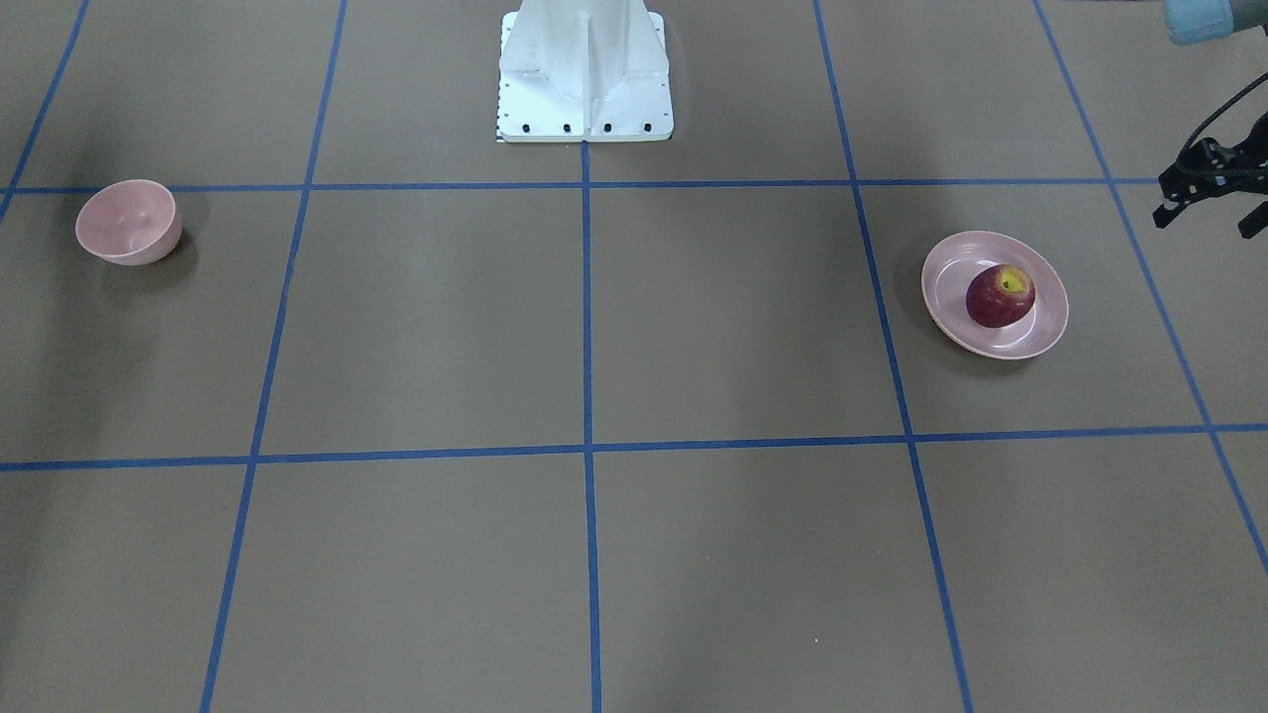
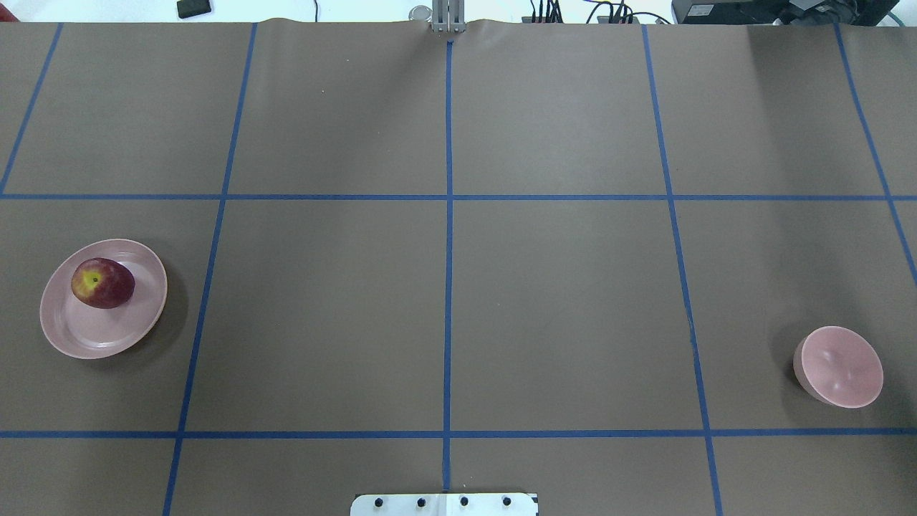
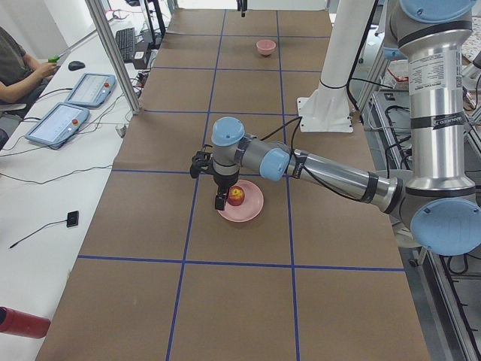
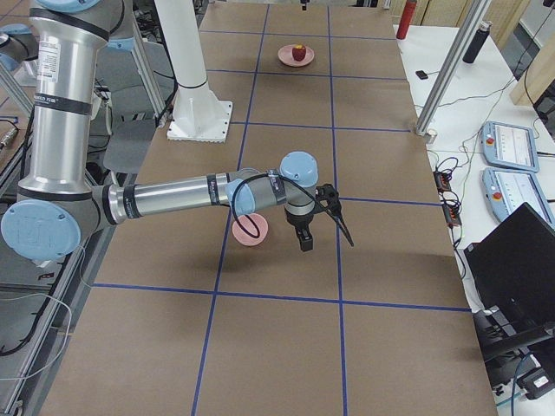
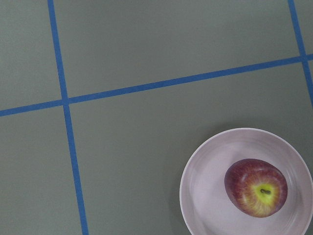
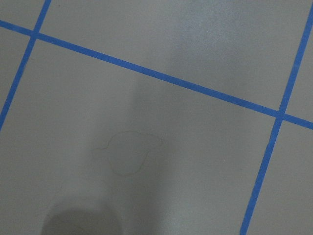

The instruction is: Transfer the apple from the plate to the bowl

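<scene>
Front view, apple: the apple [image 1: 1001, 295] is seen lying in the plate [image 1: 946, 269], with its yellow patch turned up.
Front view, bowl: the bowl [image 1: 129, 222] is placed at the opposite end of the tabletop [image 1: 733, 317], well apart from the plate.
Front view, left claw: the left claw [image 1: 1207, 220] is partly cut by the picture's edge. Its two dark fingers are seen spread wide, and nothing is held between them. It is near the plate but apart from it.
Front view, base: the white robot base [image 1: 584, 74] is fixed at the robot's side of the tabletop, on the middle blue tape line [image 1: 586, 327].
Overhead view, apple: the apple is seen off the middle of the plate, toward its far rim. The plate is on the robot's left and the bowl on its right.
Left-side view, left claw: the near arm is stretched over the tabletop, and the left claw is pointed downward high above the tabletop, clear of the apple. Nothing is touched by it.
Left-side view, operator: an operator [image 3: 16, 68] is seated at the side desk.
Right-side view, right claw: the right claw [image 4: 327, 244] is pointed downward near the bowl. Its fingers are spread wide.
Left wrist view, apple: the apple is shown in the plate at the lower right corner, stem dimple up.
Right wrist view, tabletop: only the tabletop, crossed by blue tape, is shown.
</scene>
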You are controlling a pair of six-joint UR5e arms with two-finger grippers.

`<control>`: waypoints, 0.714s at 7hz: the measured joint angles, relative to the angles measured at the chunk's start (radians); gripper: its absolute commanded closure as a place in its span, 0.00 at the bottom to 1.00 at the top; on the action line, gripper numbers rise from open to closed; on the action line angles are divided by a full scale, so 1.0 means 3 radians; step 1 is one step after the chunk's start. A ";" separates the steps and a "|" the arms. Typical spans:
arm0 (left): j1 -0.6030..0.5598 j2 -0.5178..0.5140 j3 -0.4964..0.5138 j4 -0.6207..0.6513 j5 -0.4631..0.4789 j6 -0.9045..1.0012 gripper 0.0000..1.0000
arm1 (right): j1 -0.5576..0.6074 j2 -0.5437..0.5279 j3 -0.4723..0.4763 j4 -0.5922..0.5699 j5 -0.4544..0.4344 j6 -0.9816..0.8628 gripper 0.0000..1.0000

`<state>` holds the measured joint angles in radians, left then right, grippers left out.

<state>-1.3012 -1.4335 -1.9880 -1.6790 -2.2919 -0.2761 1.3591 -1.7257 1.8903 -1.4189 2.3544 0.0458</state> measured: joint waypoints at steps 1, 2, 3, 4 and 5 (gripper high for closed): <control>0.0001 0.0001 -0.0005 -0.0001 -0.0004 0.0000 0.02 | 0.0000 0.0001 0.0004 0.0001 0.0000 0.0000 0.00; 0.0001 0.0007 -0.0013 -0.0004 -0.0006 0.0000 0.02 | -0.0002 0.0004 0.0006 0.0002 -0.0001 0.0002 0.00; 0.0001 0.0013 -0.0020 -0.0006 -0.0006 0.0000 0.02 | -0.0003 0.0006 0.0007 0.0001 0.0000 0.0004 0.00; 0.0001 0.0016 -0.0025 -0.0007 -0.0005 0.0000 0.02 | -0.0004 0.0006 0.0008 0.0001 0.0002 0.0005 0.00; 0.0001 0.0017 -0.0028 -0.0008 -0.0005 0.0000 0.02 | -0.0007 0.0006 0.0006 0.0002 0.0004 0.0007 0.00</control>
<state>-1.3008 -1.4283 -1.9964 -1.6812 -2.2934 -0.2761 1.3571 -1.7238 1.8922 -1.4182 2.3556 0.0478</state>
